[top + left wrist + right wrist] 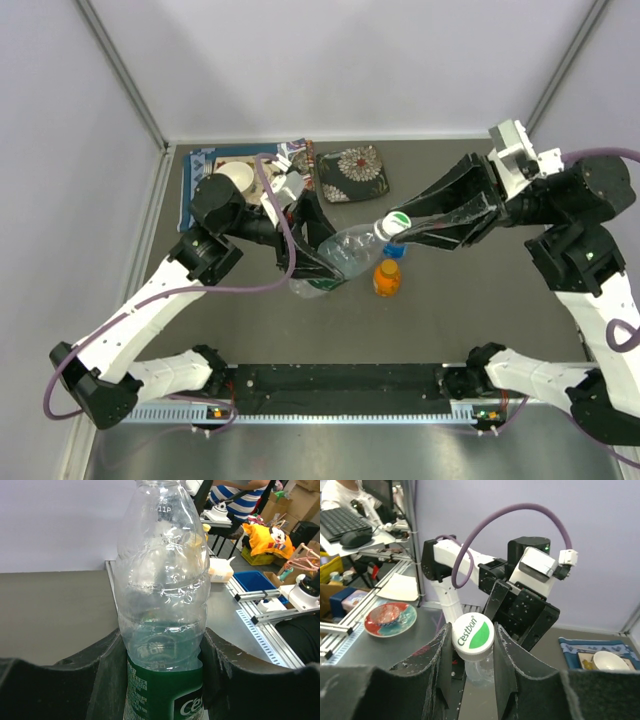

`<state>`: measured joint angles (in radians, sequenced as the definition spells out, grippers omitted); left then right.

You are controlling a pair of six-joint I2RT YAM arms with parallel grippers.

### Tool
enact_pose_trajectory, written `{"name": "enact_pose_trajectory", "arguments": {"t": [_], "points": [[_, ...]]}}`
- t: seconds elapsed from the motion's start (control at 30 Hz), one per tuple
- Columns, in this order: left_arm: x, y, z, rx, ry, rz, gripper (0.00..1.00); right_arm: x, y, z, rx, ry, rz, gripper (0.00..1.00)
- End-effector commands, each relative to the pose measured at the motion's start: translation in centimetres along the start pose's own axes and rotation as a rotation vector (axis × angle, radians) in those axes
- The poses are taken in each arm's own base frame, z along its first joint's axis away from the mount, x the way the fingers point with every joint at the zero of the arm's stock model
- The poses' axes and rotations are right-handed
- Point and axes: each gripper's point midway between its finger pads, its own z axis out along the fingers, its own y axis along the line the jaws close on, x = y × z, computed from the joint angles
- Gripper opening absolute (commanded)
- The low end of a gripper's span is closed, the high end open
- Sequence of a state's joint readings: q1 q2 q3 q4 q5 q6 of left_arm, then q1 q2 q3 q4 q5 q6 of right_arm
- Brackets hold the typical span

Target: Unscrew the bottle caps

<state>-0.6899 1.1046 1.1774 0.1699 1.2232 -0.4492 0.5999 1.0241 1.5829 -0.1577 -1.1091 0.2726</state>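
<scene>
Top external view: the green-label bottle (355,248) tilts, its long axis running near-left to far-right. The left gripper (318,263) clamps its body, and the right gripper (406,228) is closed around its cap (397,221).

You can read "Cestbon" in green script on the white cap (474,636), beside a green leaf mark. On the clear bottle (162,580), the green label (160,692) shows the white letters "Ce", cut off at the bottle's curved side. Raised characters near its shoulder read "11P"; the line above them is too faint.
</scene>
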Motion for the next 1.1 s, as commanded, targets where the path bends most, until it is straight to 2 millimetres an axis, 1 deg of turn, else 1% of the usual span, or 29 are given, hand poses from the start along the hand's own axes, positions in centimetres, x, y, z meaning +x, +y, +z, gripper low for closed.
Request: {"name": "enact_pose_trajectory", "arguments": {"t": [0.0,0.03,0.07,0.1,0.13,0.2,0.23,0.27,0.3,0.33,0.37,0.4,0.43,0.47,0.5,0.53,0.57,0.6,0.63,0.67,0.73,0.8,0.83,0.87,0.9,0.93,0.97,1.03,1.07], "points": [[-1.1,0.4,-0.1,-0.035,-0.023,0.058,0.43,-2.7,-0.7,-0.6,0.120,-0.067,-0.055,0.00],[-1.1,0.6,-0.2,-0.048,-0.023,0.052,0.43,-2.8,-2.7,-1.0,0.240,-0.093,-0.056,0.00],[-1.1,0.6,-0.2,-0.057,-0.023,0.063,0.43,-3.0,-4.0,-1.7,0.338,-0.112,-0.059,0.00],[-1.1,0.7,-0.2,-0.070,-0.024,0.066,0.43,-2.4,-5.2,-2.8,0.452,-0.102,-0.032,0.00],[-1.4,1.3,-0.3,-0.111,-0.035,0.072,0.42,-2.6,-8.5,-5.1,0.686,-0.120,-0.043,0.00],[-1.4,1.7,-0.8,-0.177,-0.039,0.099,0.42,-1.2,-12.0,-9.4,1.006,-0.110,0.019,0.00],[-1.5,1.8,-1.0,-0.205,-0.044,0.110,0.42,1.0,-14.2,-14.1,1.300,-0.082,0.066,0.00],[-2.2,2.2,-1.4,-0.263,-0.069,0.145,0.43,2.4,-14.7,-16.6,1.437,-0.063,0.091,0.00],[-2.3,2.5,-1.6,-0.291,-0.079,0.155,0.43,3.6,-14.9,-18.7,1.546,-0.046,0.105,0.00],[-2.7,2.6,-1.9,-0.322,-0.093,0.169,0.43,6.1,-14.6,-21.7,1.704,-0.027,0.145,0.00],[-3.1,2.4,-2.2,-0.348,-0.108,0.193,0.43,7.4,-14.4,-23.6,1.788,-0.020,0.160,0.00],[-3.4,3.2,-2.7,-0.406,-0.128,0.194,0.43,8.8,-14.2,-24.7,1.837,-0.011,0.181,0.00],[-3.5,3.4,-2.9,-0.431,-0.137,0.198,0.43,11.9,-14.2,-26.0,1.895,0.011,0.239,0.00],[-3.9,3.2,-3.3,-0.454,-0.153,0.211,0.43,13.9,-14.0,-27.0,1.935,0.040,0.278,0.00],[-3.9,3.8,-3.7,-0.501,-0.169,0.210,0.43,15.6,-14.0,-28.3,1.986,0.055,0.316,0.00],[-4.0,3.9,-4.0,-0.517,-0.178,0.213,0.43,19.2,-14.2,-28.5,1.993,0.094,0.405,0.00],[-4.4,3.5,-4.3,-0.533,-0.198,0.229,0.43,21.5,-14.3,-28.9,2.013,0.140,0.462,0.00],[-4.3,3.7,-4.7,-0.558,-0.209,0.231,0.43,23.4,-14.4,-29.3,2.028,0.171,0.509,0.00],[-4.4,3.6,-4.8,-0.562,-0.218,0.241,0.43,26.3,-14.3,-29.2,2.028,0.198,0.592,0.00],[-4.6,3.0,-5.0,-0.563,-0.227,0.255,0.43,28.3,-14.5,-29.4,2.044,0.246,0.635,0.00],[-4.2,2.9,-5.2,-0.573,-0.221,0.253,0.43,30.8,-14.7,-29.7,2.063,0.293,0.671,0.00],[-4.0,2.4,-5.5,-0.579,-0.218,0.268,0.43,32.6,-15.2,-30.3,2.092,0.348,0.689,0.00],[-4.0,2.4,-5.7,-0.591,-0.221,0.273,0.43,33.2,-15.3,-30.6,2.103,0.366,0.693,0.00],[-4.3,1.8,-6.0,-0.596,-0.231,0.298,0.43,33.7,-15.6,-30.6,2.100,0.373,0.698,0.00],[-3.4,2.0,-6.2,-0.609,-0.213,0.278,0.43,34.9,-16.0,-30.6,2.096,0.397,0.717,0.00],[-3.6,1.5,-6.4,-0.612,-0.224,0.291,0.44,35.5,-16.1,-30.9,2.102,0.402,0.735,0.00],[-3.6,1.4,-6.6,-0.622,-0.228,0.296,0.44,36.1,-16.3,-30.9,2.100,0.407,0.755,0.00],[-3.3,1.2,-6.9,-0.627,-0.229,0.299,0.45,38.2,-16.5,-30.7,2.072,0.437,0.809,0.00],[-3.2,1.1,-6.9,-0.629,-0.227,0.298,0.45,38.8,-16.6,-30.6,2.064,0.440,0.825,0.00]]}}
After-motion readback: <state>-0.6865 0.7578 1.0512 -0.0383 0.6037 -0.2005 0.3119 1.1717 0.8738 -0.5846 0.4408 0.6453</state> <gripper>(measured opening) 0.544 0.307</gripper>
